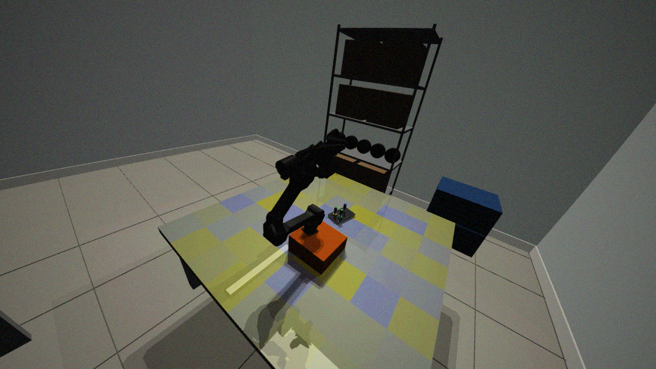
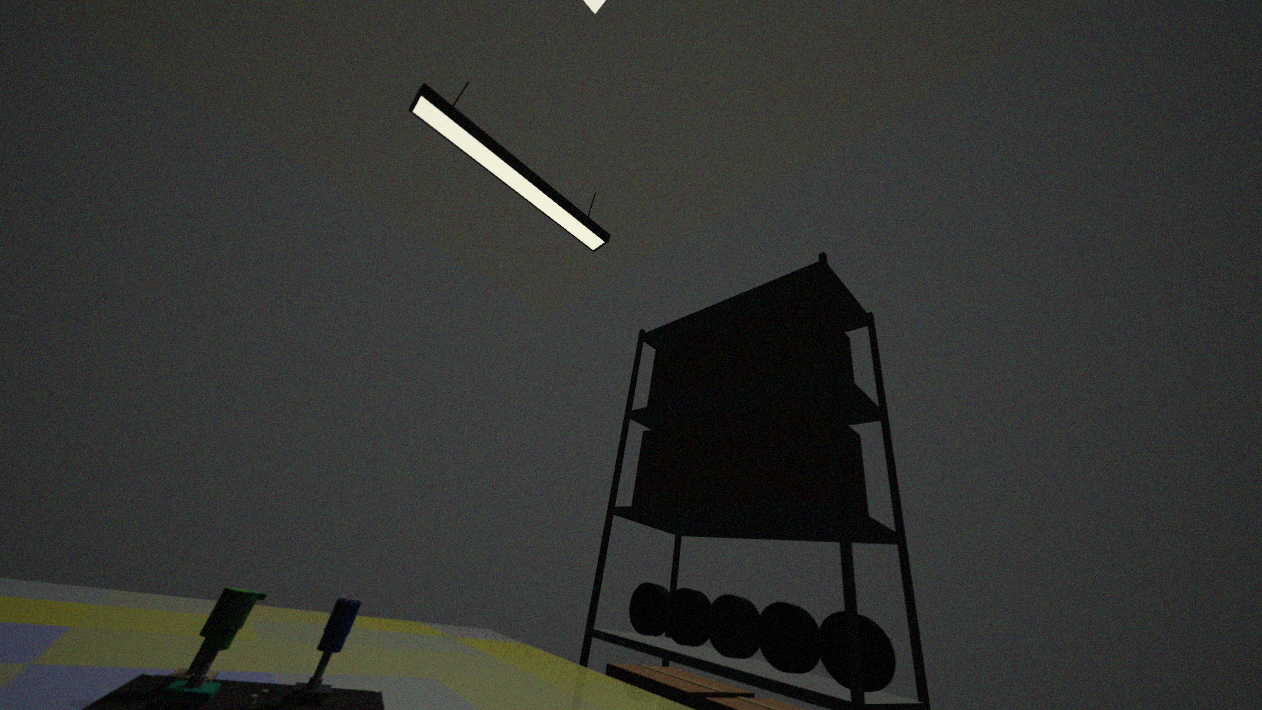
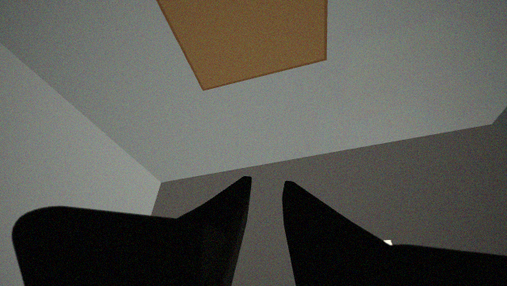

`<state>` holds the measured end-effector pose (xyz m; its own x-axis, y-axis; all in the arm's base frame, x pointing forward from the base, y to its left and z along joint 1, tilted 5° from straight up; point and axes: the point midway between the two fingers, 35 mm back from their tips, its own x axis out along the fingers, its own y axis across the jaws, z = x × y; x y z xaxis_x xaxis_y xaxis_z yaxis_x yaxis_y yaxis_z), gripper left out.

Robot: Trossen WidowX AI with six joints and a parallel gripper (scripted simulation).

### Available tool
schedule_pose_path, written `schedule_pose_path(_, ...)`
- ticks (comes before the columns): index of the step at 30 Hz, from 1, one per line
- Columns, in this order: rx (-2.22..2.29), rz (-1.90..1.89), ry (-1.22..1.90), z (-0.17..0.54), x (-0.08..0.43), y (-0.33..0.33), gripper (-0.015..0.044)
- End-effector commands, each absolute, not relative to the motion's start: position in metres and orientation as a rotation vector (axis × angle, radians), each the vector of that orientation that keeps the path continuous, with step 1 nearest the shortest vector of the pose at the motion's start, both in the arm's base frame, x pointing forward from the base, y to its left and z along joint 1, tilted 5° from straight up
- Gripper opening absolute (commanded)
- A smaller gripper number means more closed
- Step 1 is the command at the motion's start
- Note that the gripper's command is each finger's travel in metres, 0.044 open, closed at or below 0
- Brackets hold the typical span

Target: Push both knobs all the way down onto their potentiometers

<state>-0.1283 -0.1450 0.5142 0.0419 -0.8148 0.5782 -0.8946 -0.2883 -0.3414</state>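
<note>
The circuit board (image 1: 349, 214) (image 2: 357, 699) stands on the table beyond the orange block, partly cut off in the exterior view. A green knob (image 2: 228, 616) sits high above its teal base on a dark stem. A blue knob (image 2: 338, 626) sits high on a thin shaft, with shaft visible beneath it. Other upright parts on the board are too small to tell apart in the top view. My gripper (image 3: 266, 187) is nearly shut, with a narrow gap and nothing between the fingertips. It is raised well above the board; its fingers are indistinct in the top view.
The arm's base stands on an orange block (image 1: 323, 240). A pale strip (image 1: 257, 269) lies on the patchwork table (image 1: 415, 348). A black shelf rack (image 1: 331, 95) (image 2: 601, 574) stands behind the table and a blue box (image 1: 468, 197) to its right. The wrist view shows walls and an orange-brown panel (image 3: 258, 36).
</note>
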Motion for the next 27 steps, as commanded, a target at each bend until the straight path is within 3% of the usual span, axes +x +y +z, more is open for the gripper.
schedule_pose_path(1,2.123,0.935,-1.753,0.525,-0.110,-0.140,0.0000)
schedule_pose_path(27,1.650,0.197,-1.348,0.548,0.020,-0.107,0.0000)
